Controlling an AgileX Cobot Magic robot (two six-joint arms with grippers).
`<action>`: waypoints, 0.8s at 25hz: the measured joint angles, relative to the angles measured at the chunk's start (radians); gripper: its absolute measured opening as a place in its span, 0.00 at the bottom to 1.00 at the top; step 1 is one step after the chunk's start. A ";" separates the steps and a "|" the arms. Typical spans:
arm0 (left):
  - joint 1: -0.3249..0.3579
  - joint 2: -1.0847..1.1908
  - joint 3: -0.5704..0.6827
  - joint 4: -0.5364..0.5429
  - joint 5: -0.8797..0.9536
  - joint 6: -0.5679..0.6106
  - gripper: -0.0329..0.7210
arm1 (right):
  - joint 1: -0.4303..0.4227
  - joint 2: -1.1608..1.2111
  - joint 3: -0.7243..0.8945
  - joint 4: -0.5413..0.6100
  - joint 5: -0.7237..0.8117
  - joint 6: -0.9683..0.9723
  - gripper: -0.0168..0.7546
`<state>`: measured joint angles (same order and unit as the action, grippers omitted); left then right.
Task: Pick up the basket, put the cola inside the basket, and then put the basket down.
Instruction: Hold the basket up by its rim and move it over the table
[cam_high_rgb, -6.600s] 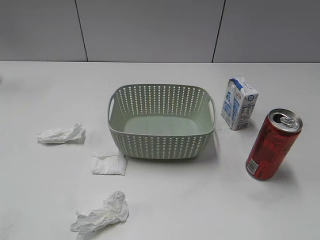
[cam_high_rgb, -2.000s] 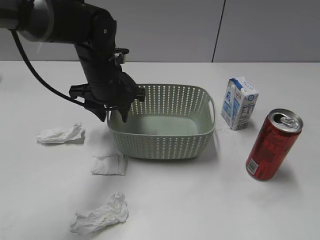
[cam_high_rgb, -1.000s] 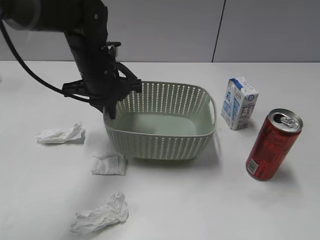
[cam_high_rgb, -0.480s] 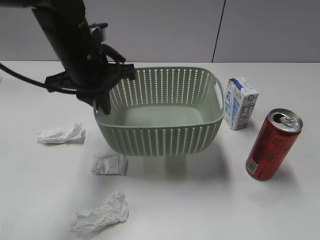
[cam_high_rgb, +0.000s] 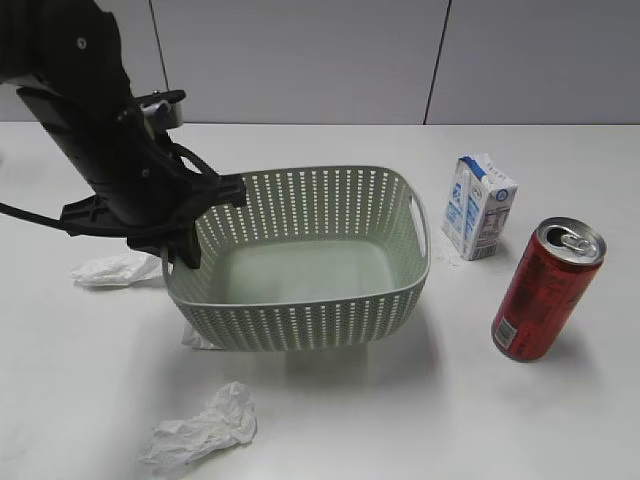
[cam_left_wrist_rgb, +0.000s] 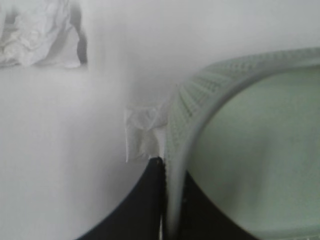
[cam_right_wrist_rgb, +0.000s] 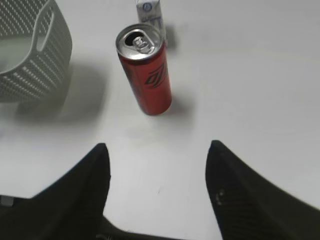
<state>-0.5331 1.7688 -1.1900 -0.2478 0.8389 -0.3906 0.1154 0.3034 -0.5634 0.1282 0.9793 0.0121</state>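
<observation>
Left gripper clamped on the left rim of the basket, one finger outside the wall, the other inside, rim pinched between. Basket off the table, tilted, left end higher, shadow beneath it. In the left wrist view the basket rim curves up from between the fingers, with a folded tissue on the table just beside the rim and a crumpled tissue well apart at top left.

Cola upright on the table, right of the basket, apart from it, untouched. Carton upright behind the cola, near the basket's right end, not touching. Basket empty.

Right gripper wide apart, holding nothing, hovering above bare table. Cola beyond the fingertips, centred between them, well apart from both. Carton beyond the can; basket corner at upper left.

Exterior: crumpled tissue left of the basket, another tissue near the front, folded tissue partly hidden under the basket's left corner.
</observation>
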 joint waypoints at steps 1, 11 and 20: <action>0.000 -0.002 0.001 0.001 -0.006 0.000 0.05 | 0.000 0.064 -0.024 0.012 0.018 0.000 0.63; 0.000 -0.004 0.001 0.025 -0.013 0.030 0.05 | 0.000 0.570 -0.247 0.138 -0.028 -0.110 0.88; 0.000 -0.004 0.001 0.048 -0.019 0.031 0.05 | 0.000 0.937 -0.389 0.147 -0.031 -0.124 0.88</action>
<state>-0.5331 1.7643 -1.1892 -0.1997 0.8195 -0.3601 0.1154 1.2405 -0.9528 0.2752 0.9480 -0.1120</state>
